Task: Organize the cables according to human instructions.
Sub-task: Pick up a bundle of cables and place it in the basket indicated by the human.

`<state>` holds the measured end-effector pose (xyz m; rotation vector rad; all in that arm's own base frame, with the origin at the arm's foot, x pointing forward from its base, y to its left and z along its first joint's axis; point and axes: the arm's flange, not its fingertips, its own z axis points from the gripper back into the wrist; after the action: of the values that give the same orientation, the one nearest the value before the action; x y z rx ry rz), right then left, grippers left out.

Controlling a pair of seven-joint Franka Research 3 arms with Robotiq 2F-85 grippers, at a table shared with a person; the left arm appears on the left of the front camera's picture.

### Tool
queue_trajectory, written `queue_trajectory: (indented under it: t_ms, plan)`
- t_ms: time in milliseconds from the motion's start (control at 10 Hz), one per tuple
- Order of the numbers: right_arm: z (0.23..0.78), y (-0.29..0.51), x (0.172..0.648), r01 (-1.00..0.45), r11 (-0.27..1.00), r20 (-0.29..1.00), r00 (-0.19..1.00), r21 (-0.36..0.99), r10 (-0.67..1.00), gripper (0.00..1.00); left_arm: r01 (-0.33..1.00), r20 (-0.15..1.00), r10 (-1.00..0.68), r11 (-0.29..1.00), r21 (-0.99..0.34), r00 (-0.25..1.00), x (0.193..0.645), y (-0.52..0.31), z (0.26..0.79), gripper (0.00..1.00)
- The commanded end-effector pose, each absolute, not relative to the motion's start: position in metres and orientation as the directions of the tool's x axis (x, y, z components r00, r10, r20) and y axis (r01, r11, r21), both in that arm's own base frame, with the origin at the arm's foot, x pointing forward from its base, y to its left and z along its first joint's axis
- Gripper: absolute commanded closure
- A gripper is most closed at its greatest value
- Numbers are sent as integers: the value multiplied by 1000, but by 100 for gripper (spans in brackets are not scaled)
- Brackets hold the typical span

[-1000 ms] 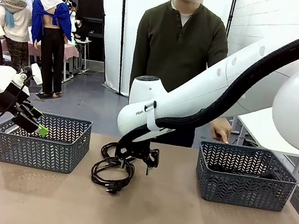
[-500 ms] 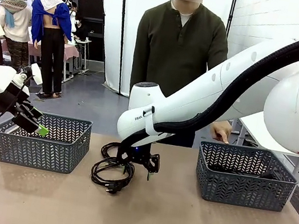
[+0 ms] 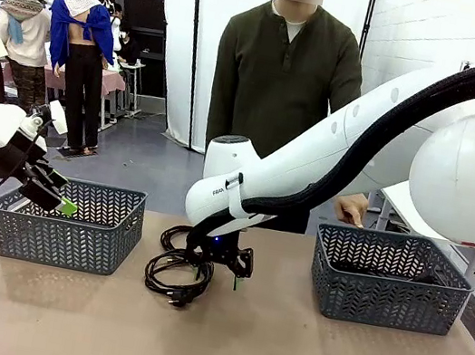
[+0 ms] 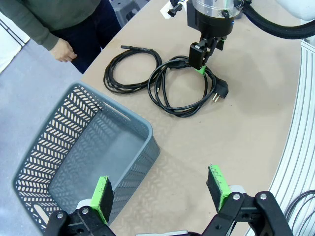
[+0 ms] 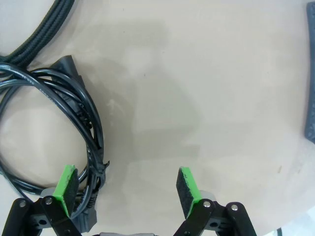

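Right gripper: the right gripper point(image 5: 127, 183) is being held low over the table point(image 5: 221, 98), jaws spread wide, nothing being grasped.
Left gripper: the left gripper point(image 4: 160, 189) is being held released and empty above the near rim of the left basket point(image 4: 142, 132).
Cables on the table: 2 coils are being shown lying between the 2 baskets. The near coil point(image 5: 96, 142) is being straddled at its edge, its bundled strands sitting just inside 1 green pad point(image 5: 66, 182). The far coil point(image 4: 109, 81) is being seen just beside it, toward the person, and the 2 appear to be touching.
Right basket: dark shapes are being glimpsed inside the right basket point(image 3: 386, 300). They are possibly more cable, but too hidden to be called.
Person: the person point(image 3: 283, 75) is being seen standing at the far side, 1 hand point(image 3: 352, 207) being held near the right basket. No clear signal can be read.
Handling: the cord is being judged light, limp and springy, with a smooth jacket likely to slide. Loops are being expected to sag and fan apart once lifted.
Where to hold: a pinch across the whole bundle, where the strands run together, is being favoured. The plug point(image 4: 221, 91) is being judged a poor hold, since the coil could unwind beneath it.
Risk: a pinch catching only 1 strand is being feared, as the rest could trail or drag the far coil along.
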<state>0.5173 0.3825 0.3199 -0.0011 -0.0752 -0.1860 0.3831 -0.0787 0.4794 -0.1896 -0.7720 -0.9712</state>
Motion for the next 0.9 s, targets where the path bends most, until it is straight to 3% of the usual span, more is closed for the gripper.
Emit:
queue_trajectory:
  t_ms: [0,800]
  plan:
    - [318,391,525,218,976,101,971,-19,-215,0,804,669,-670,566,181,321,386,-76,477,0]
    - [305,388,541,233,972,94,969,-39,-229,0,804,669,-670,566,181,321,386,-76,477,0]
